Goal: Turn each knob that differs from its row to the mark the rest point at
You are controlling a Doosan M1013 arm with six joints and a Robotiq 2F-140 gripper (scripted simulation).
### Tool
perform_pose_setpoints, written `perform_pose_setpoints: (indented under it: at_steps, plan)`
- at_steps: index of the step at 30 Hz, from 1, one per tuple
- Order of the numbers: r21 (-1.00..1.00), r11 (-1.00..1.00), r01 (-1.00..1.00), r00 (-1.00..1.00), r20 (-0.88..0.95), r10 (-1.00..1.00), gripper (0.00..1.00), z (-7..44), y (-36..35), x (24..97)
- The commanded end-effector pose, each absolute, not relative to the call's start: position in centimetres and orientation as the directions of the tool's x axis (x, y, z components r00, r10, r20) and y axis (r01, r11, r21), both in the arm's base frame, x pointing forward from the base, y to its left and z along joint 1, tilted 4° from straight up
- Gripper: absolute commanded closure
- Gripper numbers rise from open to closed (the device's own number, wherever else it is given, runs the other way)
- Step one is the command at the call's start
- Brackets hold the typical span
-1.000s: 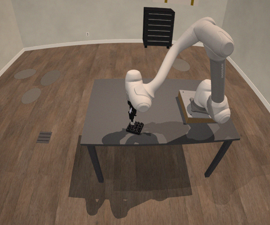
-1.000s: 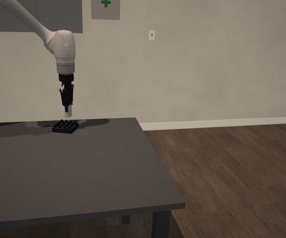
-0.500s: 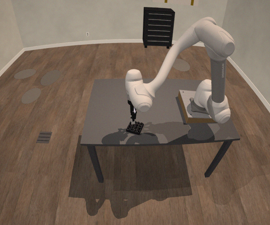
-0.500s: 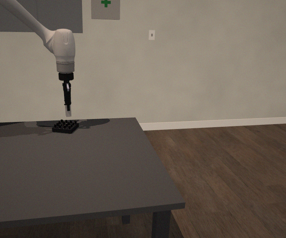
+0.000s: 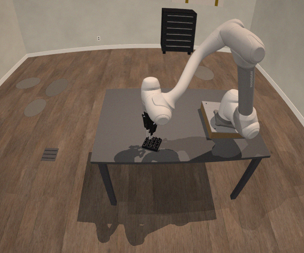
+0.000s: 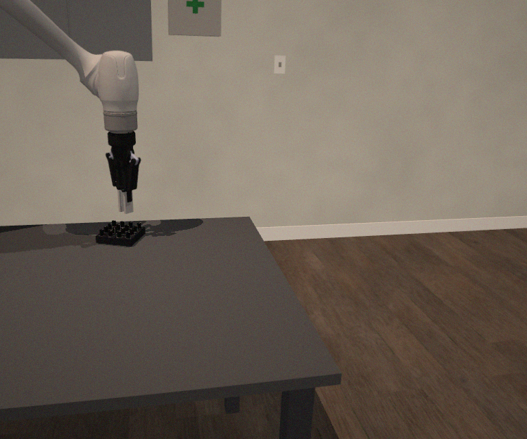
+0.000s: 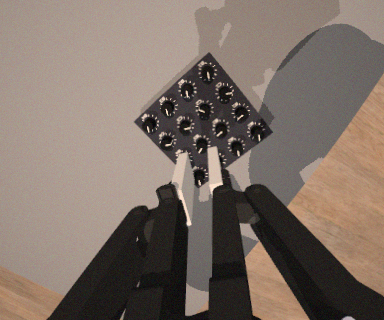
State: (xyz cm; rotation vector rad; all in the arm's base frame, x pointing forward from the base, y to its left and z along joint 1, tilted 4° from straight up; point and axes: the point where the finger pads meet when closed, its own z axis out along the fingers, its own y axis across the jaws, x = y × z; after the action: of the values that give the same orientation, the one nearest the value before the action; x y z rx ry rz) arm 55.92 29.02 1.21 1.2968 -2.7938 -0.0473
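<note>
The black knob box (image 5: pixel 151 149) (image 6: pixel 112 241) (image 7: pixel 186 108) stands flat on the table, turned like a diamond in the wrist view. Its small black knobs have white lines in rings of marks; the names are too small to read. The line on the top corner knob (image 7: pixel 207 72) points down the picture; the line on the knob (image 7: pixel 224 92) to its lower right points right. My gripper (image 5: pixel 149 135) (image 6: pixel 125 210) (image 7: pixel 200 164) hangs above the box, pointing down, its pale fingertips a narrow gap apart with nothing between them. The fingers partly hide knobs at the box's lower corner in the wrist view. No socket is visible.
The grey table (image 5: pixel 125 114) (image 6: pixel 183 306) carries the box near one long edge. The arm's base plate (image 5: pixel 208 114) stands farther right in the top view. Shadows of the arm lie around the box. A dark drawer cabinet (image 5: pixel 178 31) stands by the wall.
</note>
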Motion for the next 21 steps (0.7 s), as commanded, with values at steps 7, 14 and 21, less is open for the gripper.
perform_pose_setpoints:
  at_steps: [7, 14, 21]
  plan:
    - [0.073, 0.312, -0.947, -0.312, 0.011, -0.95, 0.88, 1.64, 29.02, 55.95]
    - [0.074, 0.099, -0.992, -0.1, -0.005, -0.995, 0.88, 1.89, 29.02, 55.96]
    - [0.074, 0.034, -0.997, -0.035, -0.01, -0.999, 0.88, 1.96, 29.02, 55.96]
